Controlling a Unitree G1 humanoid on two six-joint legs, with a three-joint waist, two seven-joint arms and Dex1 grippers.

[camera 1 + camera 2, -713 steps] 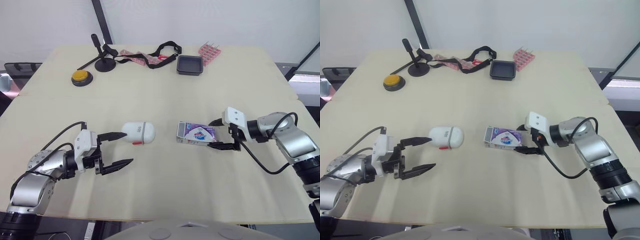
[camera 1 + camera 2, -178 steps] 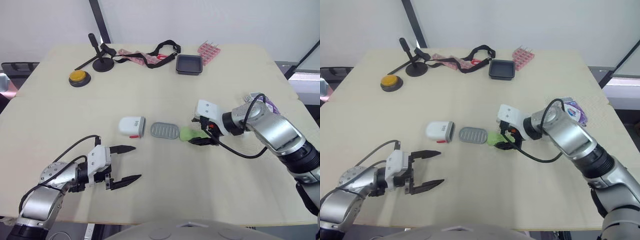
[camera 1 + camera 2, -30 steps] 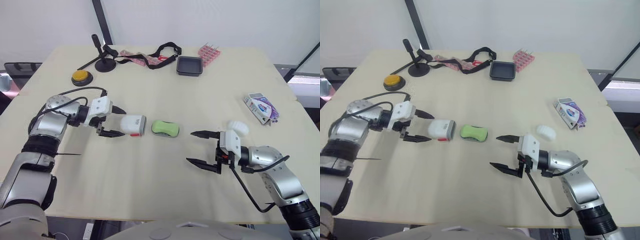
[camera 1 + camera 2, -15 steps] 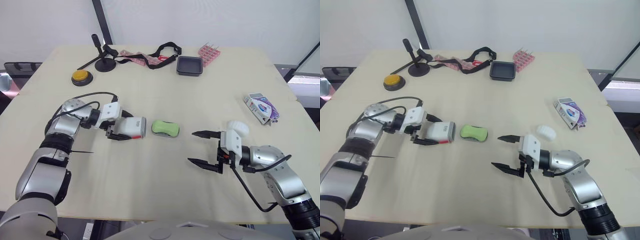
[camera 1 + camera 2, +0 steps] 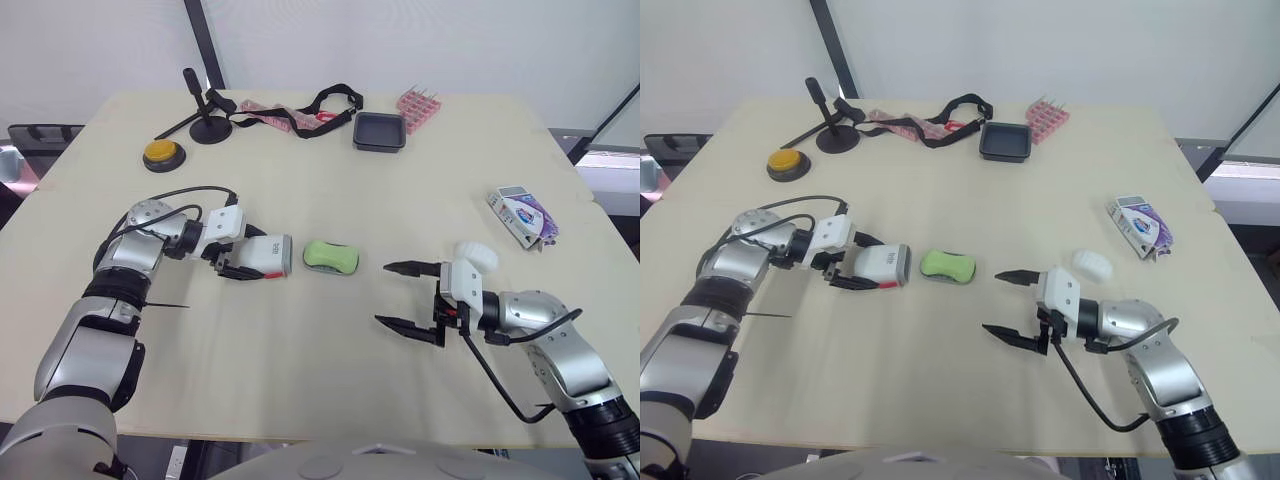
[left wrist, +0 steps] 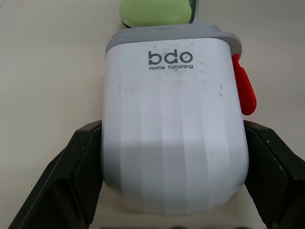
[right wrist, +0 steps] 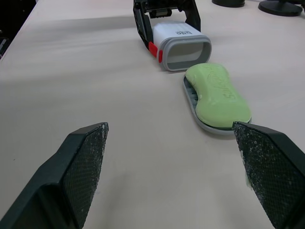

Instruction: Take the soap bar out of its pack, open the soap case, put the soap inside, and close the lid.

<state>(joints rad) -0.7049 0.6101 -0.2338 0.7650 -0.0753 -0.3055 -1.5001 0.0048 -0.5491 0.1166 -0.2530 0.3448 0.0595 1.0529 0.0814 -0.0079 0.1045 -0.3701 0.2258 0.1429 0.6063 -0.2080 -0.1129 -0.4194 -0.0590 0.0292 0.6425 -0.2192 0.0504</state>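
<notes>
Light: bright, even, from above.
Shadows: soft and faint on the table.
Lid: rounded end shaded, open end lit.

near the middle of the desk, the white plastic soap case sleeve lies on its side between the left gripper fingers. just right of its open end, the green soap bar rests on the grey ribbed tray. further right a white rounded lump lies behind the right gripper. the purple soap pack sits by the right edge. along the far edge, left to right: yellow round button, black stand, black strap, black square dish, pink rack.
</notes>
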